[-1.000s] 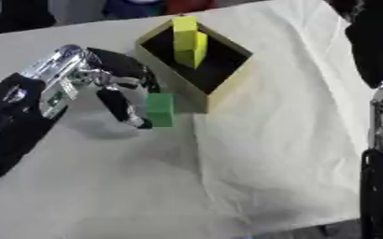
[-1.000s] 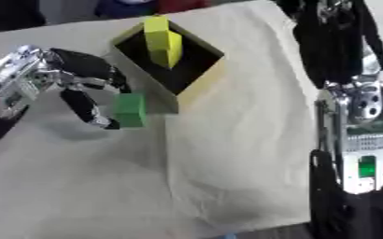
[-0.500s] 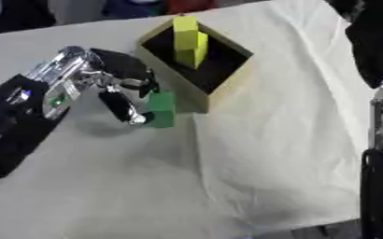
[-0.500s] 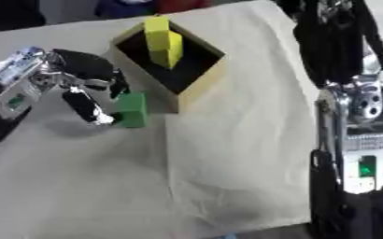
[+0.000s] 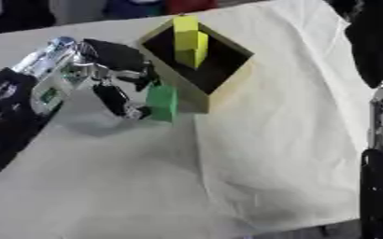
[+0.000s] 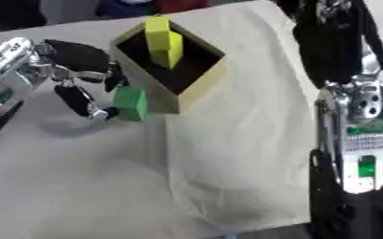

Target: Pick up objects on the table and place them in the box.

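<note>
A wrinkled cream cloth (image 5: 268,140) is covering the table I am looking down on, and dark shapes are lining its far edge, too blurred for me to name. My right forearm (image 6: 358,154) is running down the right side; the right eye view is showing its silver housing and green marks, while the left eye view is catching only a sliver of it at the edge. My right hand is showing in part in both views. The open wooden box (image 5: 201,63) is sitting askew on the cloth, with yellow blocks (image 5: 188,39) standing stacked inside it. My left hand (image 5: 113,77) is reaching in from the left, thumb and fingers curled and pinching a green block (image 5: 162,102), which is hanging just beside the box's near-left wall, below its rim and outside it.
</note>
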Robot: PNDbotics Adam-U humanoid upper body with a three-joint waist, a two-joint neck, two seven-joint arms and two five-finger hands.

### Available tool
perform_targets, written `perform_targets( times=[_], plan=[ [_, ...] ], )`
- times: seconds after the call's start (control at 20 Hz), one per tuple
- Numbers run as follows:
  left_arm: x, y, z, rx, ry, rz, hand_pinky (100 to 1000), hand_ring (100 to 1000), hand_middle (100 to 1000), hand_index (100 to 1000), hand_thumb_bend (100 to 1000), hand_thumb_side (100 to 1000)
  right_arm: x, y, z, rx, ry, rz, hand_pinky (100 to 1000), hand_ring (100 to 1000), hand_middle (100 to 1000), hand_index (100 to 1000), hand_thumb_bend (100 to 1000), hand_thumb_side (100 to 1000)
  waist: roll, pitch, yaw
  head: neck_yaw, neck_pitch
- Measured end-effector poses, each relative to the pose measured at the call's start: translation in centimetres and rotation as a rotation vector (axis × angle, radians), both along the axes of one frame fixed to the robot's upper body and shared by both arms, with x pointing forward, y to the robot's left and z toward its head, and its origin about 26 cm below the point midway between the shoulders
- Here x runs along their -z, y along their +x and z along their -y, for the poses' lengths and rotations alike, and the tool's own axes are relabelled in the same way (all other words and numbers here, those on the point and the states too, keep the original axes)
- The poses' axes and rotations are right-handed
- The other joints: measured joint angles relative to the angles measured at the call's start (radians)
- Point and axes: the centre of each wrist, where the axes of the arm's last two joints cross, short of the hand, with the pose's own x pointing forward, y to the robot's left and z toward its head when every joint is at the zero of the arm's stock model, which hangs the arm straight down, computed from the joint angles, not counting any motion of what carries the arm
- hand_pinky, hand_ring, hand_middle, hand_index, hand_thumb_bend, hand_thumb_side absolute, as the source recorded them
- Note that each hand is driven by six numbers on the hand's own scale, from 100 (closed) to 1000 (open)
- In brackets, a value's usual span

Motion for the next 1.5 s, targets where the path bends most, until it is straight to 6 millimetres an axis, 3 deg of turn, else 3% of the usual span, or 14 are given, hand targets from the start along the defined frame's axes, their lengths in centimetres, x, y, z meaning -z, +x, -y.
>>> perform_targets(
  times=[0.15,0.2,0.25,0.65,1.15,1.5],
  plan=[
    [-2.2,-0.6,0.2,0.025,-0.036,0.034,455,588,463,610,100,399,0.0,0.0,0.0,0.001,0.001,0.001,794,792,592,723,100,992,0.000,-0.004,0.000,0.001,0.000],
    [-2.8,-0.8,0.2,0.032,-0.051,0.039,452,585,462,609,100,472,0.0,0.0,0.0,0.002,0.002,0.002,794,792,593,723,100,993,0.000,-0.004,0.000,0.001,0.000],
    [-3.3,-0.9,0.2,0.034,-0.065,0.041,452,584,461,609,100,398,0.0,0.0,0.0,0.003,0.003,0.002,794,792,592,723,100,992,0.000,-0.004,0.000,0.002,0.000],
    [-7.2,-1.2,0.7,0.044,-0.159,0.038,445,577,459,609,100,367,0.0,0.0,0.0,0.007,0.007,0.000,794,793,592,722,100,990,0.000,-0.010,-0.005,0.027,0.000],
    [-8.6,0.8,1.6,0.022,-0.224,0.027,443,583,458,609,100,378,0.0,0.0,0.0,0.008,0.009,0.001,794,793,592,722,100,994,0.002,-0.007,-0.019,0.045,0.000],
    [-8.8,2.5,2.6,0.002,-0.246,0.045,446,585,459,610,100,360,-0.2,0.0,-0.1,0.005,0.009,0.008,794,794,592,722,100,995,0.007,0.016,-0.036,0.051,-0.001]
  ],
)
